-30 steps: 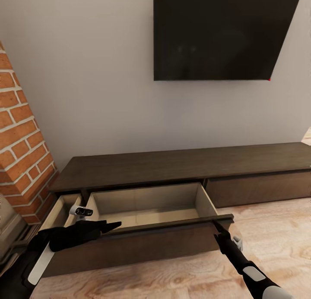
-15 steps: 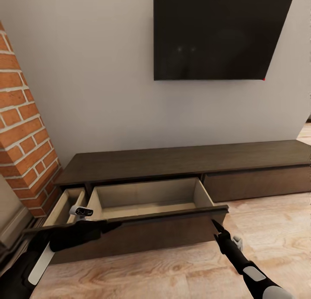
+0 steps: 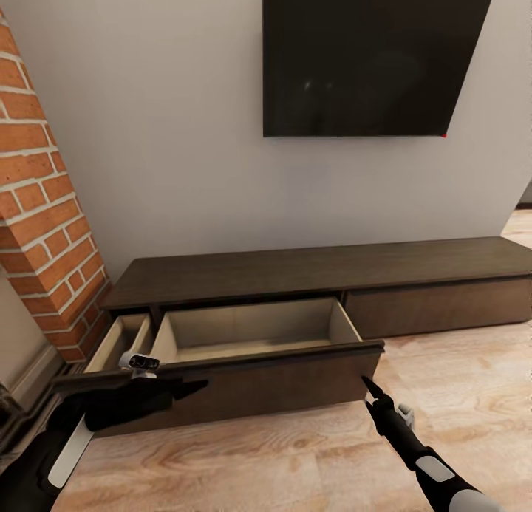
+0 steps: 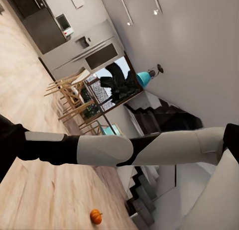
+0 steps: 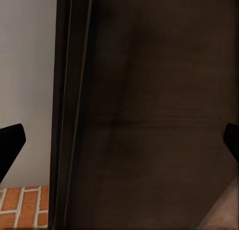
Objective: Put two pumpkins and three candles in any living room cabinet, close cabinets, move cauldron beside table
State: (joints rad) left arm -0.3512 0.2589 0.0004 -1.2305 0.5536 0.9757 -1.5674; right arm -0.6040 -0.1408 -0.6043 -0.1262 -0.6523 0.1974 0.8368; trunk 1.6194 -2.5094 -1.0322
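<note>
The long dark-brown cabinet [image 3: 310, 272] runs along the wall. Its left drawer [image 3: 251, 333] stands pulled out, and the pale wood inside holds nothing. A narrow compartment [image 3: 122, 338] beside it is open as well; the right drawer [image 3: 436, 309] is closed. My left gripper [image 3: 191, 386] hovers in front of the open drawer's left end, its fingers seen as one dark wedge. My right gripper [image 3: 367, 385] is just off the drawer front's right corner, with the fingers spread wide in the right wrist view [image 5: 119, 140]. One orange pumpkin [image 4: 95, 216] lies on the wooden floor.
A black TV [image 3: 369, 54] hangs above the cabinet. A brick column [image 3: 44, 224] stands at its left end. Bare wood floor [image 3: 295, 460] lies between me and the drawer. The left wrist view looks past my arm to wooden chairs [image 4: 69, 90] and a staircase [image 4: 144, 190].
The whole head view has shifted: the camera has drawn back, so the cabinet sits farther off. A gap has opened between my right fingertips and the drawer front. The drawer stays open.
</note>
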